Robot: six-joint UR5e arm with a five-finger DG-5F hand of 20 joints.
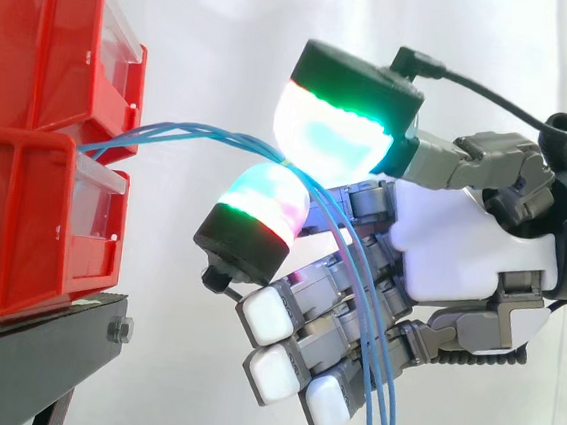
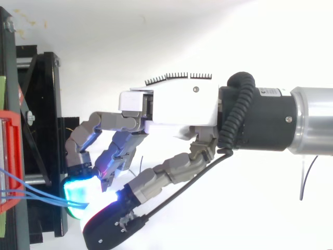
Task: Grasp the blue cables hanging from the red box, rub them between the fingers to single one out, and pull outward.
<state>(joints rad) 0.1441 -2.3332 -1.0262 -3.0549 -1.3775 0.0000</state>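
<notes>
The stacked red plastic bins (image 1: 30,128) sit on a black metal stand (image 1: 40,345), their front faces turned to open room before the white curtain (image 1: 221,26). That free space reaches from the bins' front edge to the robot hand (image 1: 461,250). From the seam between upper and lower bin come thin blue cables (image 1: 201,131). They run nearly level away from the bins and are pinched between two large glowing fingertip pads (image 1: 332,127) (green and white above, red-banded below). Past the pinch, farther from the bins, the cables drop across the hand's other curled fingers.
</notes>
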